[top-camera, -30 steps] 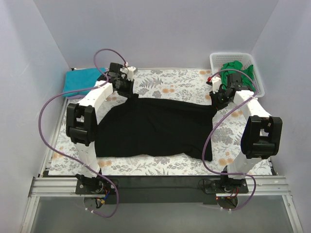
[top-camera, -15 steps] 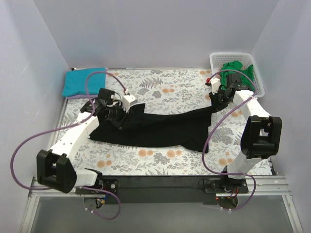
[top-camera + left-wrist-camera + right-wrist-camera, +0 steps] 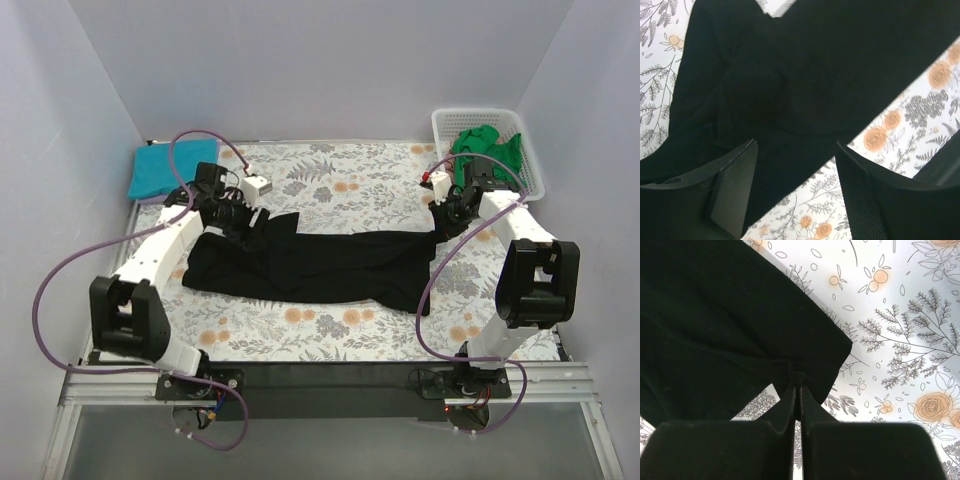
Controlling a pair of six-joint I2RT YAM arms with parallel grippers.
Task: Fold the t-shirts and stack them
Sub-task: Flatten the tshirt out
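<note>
The black t-shirt [image 3: 320,265] lies as a long folded band across the floral table cover [image 3: 340,180]. My left gripper [image 3: 250,218] hovers over its left end, open; the left wrist view shows the black cloth [image 3: 805,75] below the spread fingers [image 3: 732,185], with nothing between them. My right gripper [image 3: 440,212] is shut on the shirt's right edge; in the right wrist view the closed gripper [image 3: 796,382] pinches a pucker of black cloth [image 3: 715,315]. A folded teal t-shirt [image 3: 160,170] rests at the back left. Green t-shirts [image 3: 485,145] sit in the basket.
The white lattice basket [image 3: 532,170] stands at the back right corner, just behind the right arm. White walls close in the table on three sides. The left arm's purple cable [image 3: 60,290] loops out over the left edge.
The left gripper swept the shirt's far left part forward, folding the shirt into a narrower band, then let go and opened. The right gripper stayed shut on the right edge.
</note>
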